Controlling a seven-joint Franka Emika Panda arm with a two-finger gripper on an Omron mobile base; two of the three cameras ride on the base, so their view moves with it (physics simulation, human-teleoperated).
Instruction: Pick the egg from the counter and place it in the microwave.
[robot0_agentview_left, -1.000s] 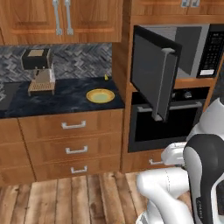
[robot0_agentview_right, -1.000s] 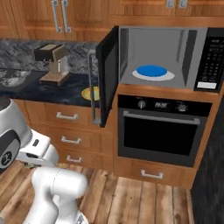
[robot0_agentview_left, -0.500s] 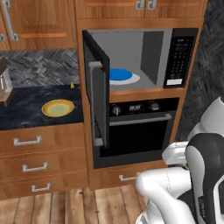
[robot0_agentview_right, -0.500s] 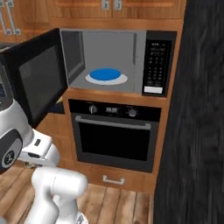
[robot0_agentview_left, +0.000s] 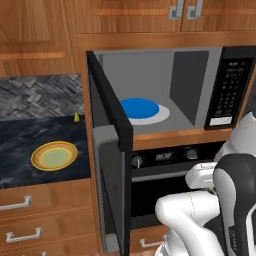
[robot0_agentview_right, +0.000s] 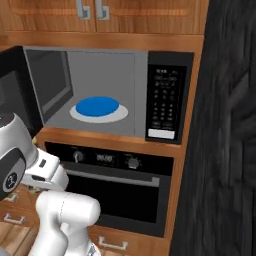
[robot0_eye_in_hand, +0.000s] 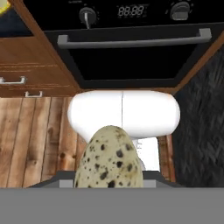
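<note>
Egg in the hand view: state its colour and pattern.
Tan speckled oval egg: pale tan shell with dark brown-black speckles, clearest in the hand view.

Your base has driven right and closer: the microwave (robot0_agentview_left: 150, 95) now fills the upper centre of both base views, the counter (robot0_agentview_left: 30, 145) and green plate (robot0_agentview_left: 54, 156) have slid to the left edge.

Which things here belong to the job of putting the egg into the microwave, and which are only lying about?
Belong to the job:
- egg, speckled, close before the hand camera
- microwave, door open, blue disc inside
- counter, where the egg came from

Only lying about:
- yellow-rimmed plate
- oven
- small yellow pointed item
</note>
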